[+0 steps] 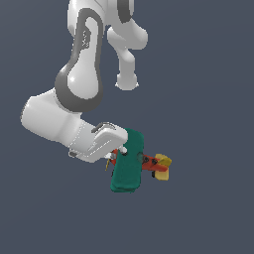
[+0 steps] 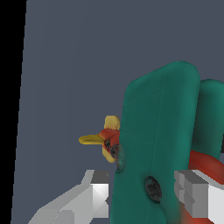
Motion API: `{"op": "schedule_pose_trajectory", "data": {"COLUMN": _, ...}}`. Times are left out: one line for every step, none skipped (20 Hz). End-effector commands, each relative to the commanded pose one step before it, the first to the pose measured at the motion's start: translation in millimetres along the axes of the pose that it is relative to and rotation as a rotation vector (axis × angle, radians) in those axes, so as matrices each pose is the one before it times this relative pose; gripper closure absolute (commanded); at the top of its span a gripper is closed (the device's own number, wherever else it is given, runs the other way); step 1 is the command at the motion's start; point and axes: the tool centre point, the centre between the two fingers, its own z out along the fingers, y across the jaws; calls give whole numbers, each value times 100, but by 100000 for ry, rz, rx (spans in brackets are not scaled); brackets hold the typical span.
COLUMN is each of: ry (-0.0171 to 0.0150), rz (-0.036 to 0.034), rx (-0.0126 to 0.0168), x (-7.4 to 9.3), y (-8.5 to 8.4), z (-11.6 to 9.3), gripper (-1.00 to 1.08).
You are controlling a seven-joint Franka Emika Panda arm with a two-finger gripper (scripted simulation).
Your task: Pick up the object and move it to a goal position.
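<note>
My claw is clamped across the broad teal wings of the toy biplane, which hangs off the ground with no bench in sight, and I judge it light, rigid and slick, best held mid-wing near the body.

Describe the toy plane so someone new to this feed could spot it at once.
Follow the big white arm down to its gripper, low in the exterior view. The toy biplane sits between the fingers. Its broad teal-green wings, red-orange body and yellow propeller are the only colours against the plain grey backdrop.
</note>
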Motion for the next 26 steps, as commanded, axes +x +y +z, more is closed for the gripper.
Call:
{"op": "schedule_pose_trajectory", "data": {"ry": 1545, "rz": -477, "rx": 3173, "x": 483, "y": 430, "z": 38, "gripper": -20}}
{"op": "schedule_pose_trajectory", "data": {"ry": 527, "rz": -136, "rx": 1022, "x": 151, "y": 162, "z": 3, "gripper": -20}}
{"op": "schedule_pose_trajectory", "data": {"ry": 488, "rz": -126, "rx": 938, "x": 137, "y": 148, "z": 3, "gripper": -20}}
{"op": "schedule_pose_trajectory", "data": {"ry": 455, "rz": -118, "rx": 853, "x": 125, "y": 137, "z": -1, "gripper": -20}}
{"op": "schedule_pose_trajectory", "data": {"ry": 436, "rz": -118, "rx": 767, "x": 115, "y": 131, "z": -13, "gripper": -20}}
{"op": "schedule_pose_trajectory", "data": {"ry": 391, "rz": -104, "rx": 696, "x": 102, "y": 116, "z": -8, "gripper": -20}}
{"op": "schedule_pose_trajectory", "data": {"ry": 315, "rz": -72, "rx": 641, "x": 85, "y": 88, "z": 17, "gripper": -20}}
{"op": "schedule_pose_trajectory", "data": {"ry": 272, "rz": -59, "rx": 568, "x": 73, "y": 74, "z": 18, "gripper": -20}}
{"op": "schedule_pose_trajectory", "data": {"ry": 283, "rz": -80, "rx": 458, "x": 70, "y": 83, "z": -16, "gripper": -20}}
{"op": "schedule_pose_trajectory", "data": {"ry": 305, "rz": -107, "rx": 346, "x": 68, "y": 96, "z": -59, "gripper": -20}}
{"op": "schedule_pose_trajectory", "data": {"ry": 299, "rz": -114, "rx": 277, "x": 64, "y": 98, "z": -74, "gripper": -20}}
{"op": "schedule_pose_trajectory", "data": {"ry": 245, "rz": -90, "rx": 251, "x": 52, "y": 77, "z": -55, "gripper": -20}}
{"op": "schedule_pose_trajectory", "data": {"ry": 172, "rz": -52, "rx": 247, "x": 39, "y": 50, "z": -18, "gripper": -20}}
{"op": "schedule_pose_trajectory", "data": {"ry": 90, "rz": -8, "rx": 252, "x": 26, "y": 21, "z": 26, "gripper": -20}}
{"op": "schedule_pose_trajectory", "data": {"ry": 7, "rz": 40, "rx": 278, "x": 13, "y": -10, "z": 78, "gripper": -20}}
{"op": "schedule_pose_trajectory", "data": {"ry": -88, "rz": 98, "rx": 323, "x": -3, "y": -49, "z": 140, "gripper": -20}}
{"op": "schedule_pose_trajectory", "data": {"ry": -178, "rz": 154, "rx": 371, "x": -17, "y": -81, "z": 199, "gripper": -20}}
{"op": "schedule_pose_trajectory", "data": {"ry": -238, "rz": 191, "rx": 400, "x": -26, "y": -103, "z": 238, "gripper": -20}}
{"op": "schedule_pose_trajectory", "data": {"ry": -263, "rz": 206, "rx": 409, "x": -31, "y": -114, "z": 254, "gripper": -20}}
{"op": "schedule_pose_trajectory", "data": {"ry": -259, "rz": 205, "rx": 412, "x": -30, "y": -108, "z": 252, "gripper": -20}}
{"op": "schedule_pose_trajectory", "data": {"ry": -215, "rz": 178, "rx": 392, "x": -23, "y": -91, "z": 223, "gripper": -20}}
{"op": "schedule_pose_trajectory", "data": {"ry": -134, "rz": 130, "rx": 360, "x": -9, "y": -59, "z": 171, "gripper": -20}}
{"op": "schedule_pose_trajectory", "data": {"ry": -21, "rz": 61, "rx": 310, "x": 8, "y": -19, "z": 99, "gripper": -20}}
{"op": "schedule_pose_trajectory", "data": {"ry": 77, "rz": 2, "rx": 274, "x": 25, "y": 17, "z": 37, "gripper": -20}}
{"op": "schedule_pose_trajectory", "data": {"ry": 154, "rz": -44, "rx": 245, "x": 38, "y": 44, "z": -11, "gripper": -20}}
{"op": "schedule_pose_trajectory", "data": {"ry": 230, "rz": -85, "rx": 253, "x": 52, "y": 69, "z": -48, "gripper": -20}}
